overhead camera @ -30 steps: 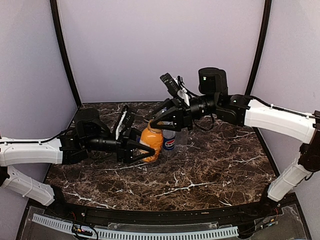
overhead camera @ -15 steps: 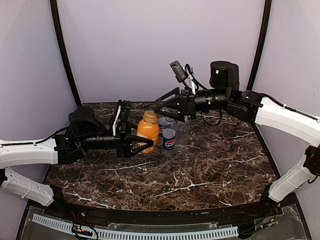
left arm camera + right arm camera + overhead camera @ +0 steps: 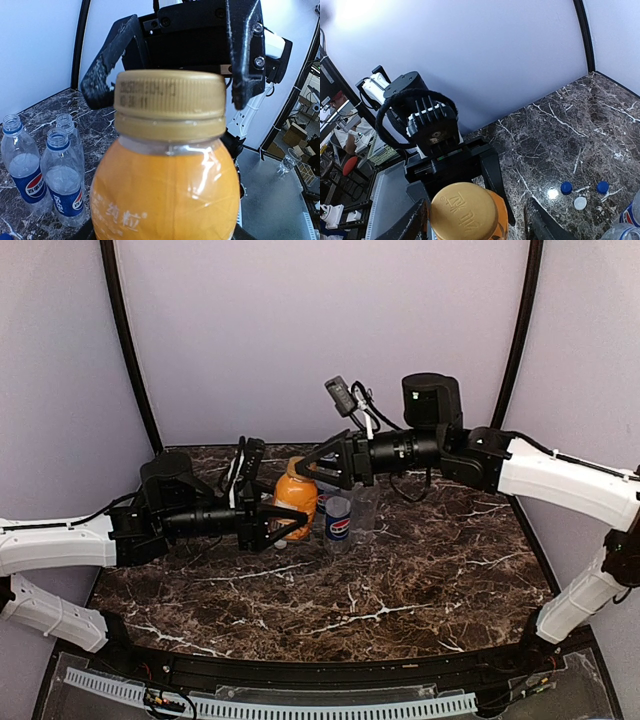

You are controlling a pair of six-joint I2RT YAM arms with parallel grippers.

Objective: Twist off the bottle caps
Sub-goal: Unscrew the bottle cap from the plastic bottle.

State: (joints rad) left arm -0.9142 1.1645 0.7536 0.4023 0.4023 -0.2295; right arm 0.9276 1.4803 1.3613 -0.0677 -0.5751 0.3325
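Here the right gripper (image 3: 310, 472) stands wide, its 2 fingers (image 3: 415, 222) straddling the round golden-orange plastic cap (image 3: 169, 97) (not touching); the left gripper (image 3: 278, 528) clamps the short orange bottle (image 3: 165, 195).

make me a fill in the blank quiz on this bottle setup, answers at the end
1. Beside the two blue caps on the table lies one ___ cap.
2. The clear bottles standing uncapped number ___.
3. The left gripper holds the orange bottle; the right gripper, a finger either side of its cap, is ___, not shut.
Missing words: white; three; open.
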